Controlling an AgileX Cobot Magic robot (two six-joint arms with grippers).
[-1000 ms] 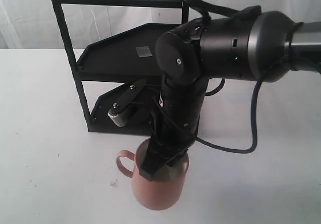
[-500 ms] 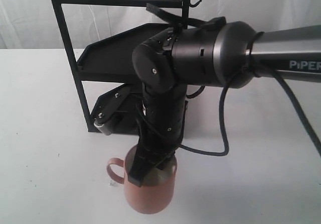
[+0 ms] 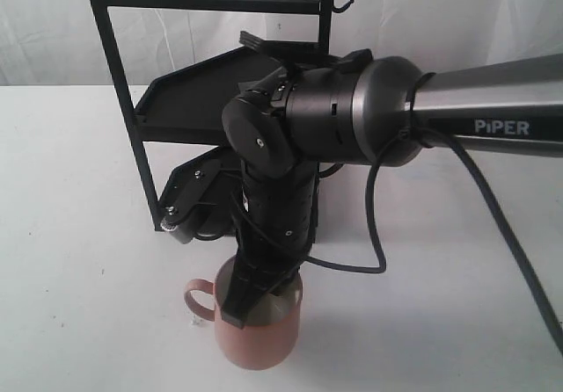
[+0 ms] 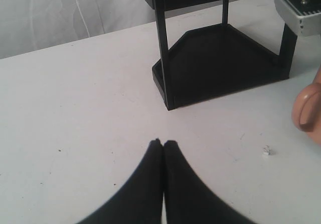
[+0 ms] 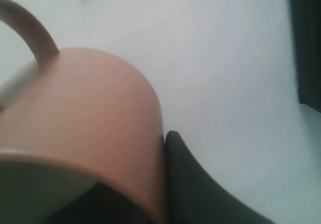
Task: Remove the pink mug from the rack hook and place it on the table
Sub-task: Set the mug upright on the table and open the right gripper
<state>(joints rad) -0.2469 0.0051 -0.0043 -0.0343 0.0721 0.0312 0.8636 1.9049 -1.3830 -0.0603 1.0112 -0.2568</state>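
Note:
The pink mug (image 3: 261,339) stands upright and low over the white table (image 3: 70,234) in front of the rack, handle (image 3: 197,301) to the left. I cannot tell whether its base touches the table. My right gripper (image 3: 251,304) comes down from above and is shut on the mug's wall (image 5: 90,108), with one finger (image 5: 200,189) outside and the other inside the cream interior. The rack hook (image 3: 343,5) sticks out bare at the top of the post. My left gripper (image 4: 163,144) is shut and empty over the table. The mug's handle (image 4: 307,111) shows at that view's edge.
The black two-shelf rack (image 3: 189,102) stands right behind the mug, its lower shelf (image 4: 220,58) close to the right arm. A small white crumb (image 3: 195,320) lies by the mug's handle. A black cable (image 3: 378,234) loops off the right arm.
The right arm has carried the mug leftward and a little lower in the exterior view. The arm now stretches farther across, uncovering the hook.

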